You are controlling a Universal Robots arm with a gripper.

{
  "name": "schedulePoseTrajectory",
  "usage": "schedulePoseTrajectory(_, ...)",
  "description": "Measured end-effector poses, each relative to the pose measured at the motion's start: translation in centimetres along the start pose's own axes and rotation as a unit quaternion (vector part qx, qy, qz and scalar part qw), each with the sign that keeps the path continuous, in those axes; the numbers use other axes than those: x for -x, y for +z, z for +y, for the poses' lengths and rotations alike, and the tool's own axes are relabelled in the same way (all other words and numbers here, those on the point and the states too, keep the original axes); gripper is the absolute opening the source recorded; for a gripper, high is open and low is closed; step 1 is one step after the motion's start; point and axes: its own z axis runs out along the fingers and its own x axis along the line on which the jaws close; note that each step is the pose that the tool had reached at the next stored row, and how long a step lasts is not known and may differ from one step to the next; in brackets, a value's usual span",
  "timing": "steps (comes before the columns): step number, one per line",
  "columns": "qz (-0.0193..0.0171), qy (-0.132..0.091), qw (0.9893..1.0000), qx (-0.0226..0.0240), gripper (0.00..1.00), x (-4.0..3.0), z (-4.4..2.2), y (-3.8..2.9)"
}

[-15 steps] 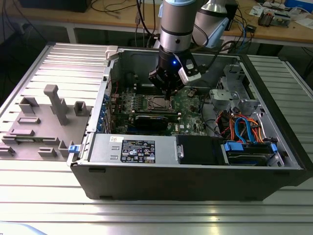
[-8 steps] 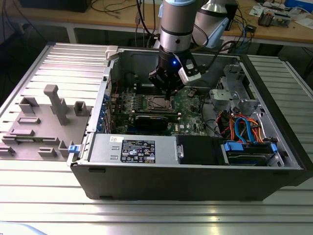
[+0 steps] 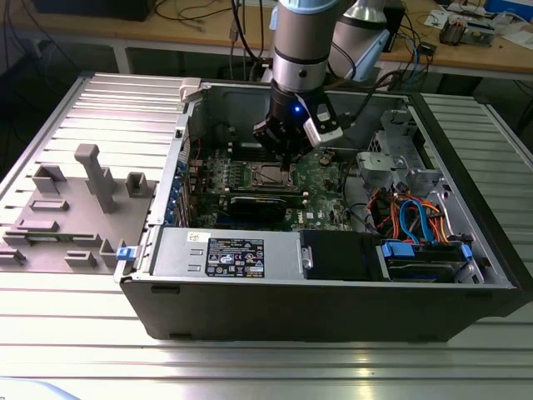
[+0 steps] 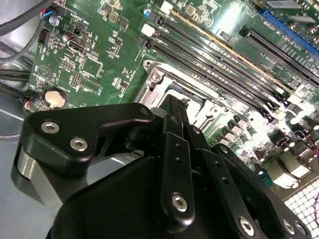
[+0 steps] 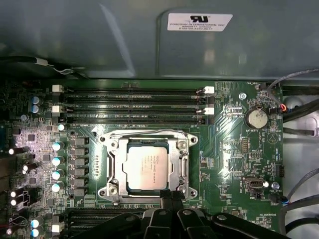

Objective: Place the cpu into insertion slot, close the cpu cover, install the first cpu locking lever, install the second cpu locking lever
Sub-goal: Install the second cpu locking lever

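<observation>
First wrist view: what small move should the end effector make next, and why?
Probably a short push down on the cpu cover, as a judgement. The cpu sits in the insertion slot, the cover appears to lie flat around it, and the end effector hangs right at the cover's edge. Whether any lever is latched I cannot tell.

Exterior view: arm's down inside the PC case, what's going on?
The single arm has its gripper lowered into the open computer case, right over the motherboard's insertion slot. In the first wrist view the cpu lies flat in the socket, framed by the cpu cover, with the gripper's fingertips at the socket's edge. Most of the memory slots beside the socket are unoccupied. Whether the locking levers are latched cannot be told.
</observation>
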Motion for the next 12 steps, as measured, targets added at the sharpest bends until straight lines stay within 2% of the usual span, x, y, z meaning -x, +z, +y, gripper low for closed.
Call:
schedulePoseTrajectory(2,0.0001,0.000,1.0000,0.0068,0.11,0.00,-0.53,0.00)
schedulePoseTrajectory(4,0.0006,0.000,0.9999,0.0113,0.11,-0.01,-1.15,-0.01)
schedulePoseTrajectory(8,0.0020,0.000,0.9999,0.0164,0.11,-0.02,-2.26,0.07)
schedulePoseTrajectory(12,0.0087,-0.014,0.9997,0.0180,0.11,-0.18,-2.64,0.58)
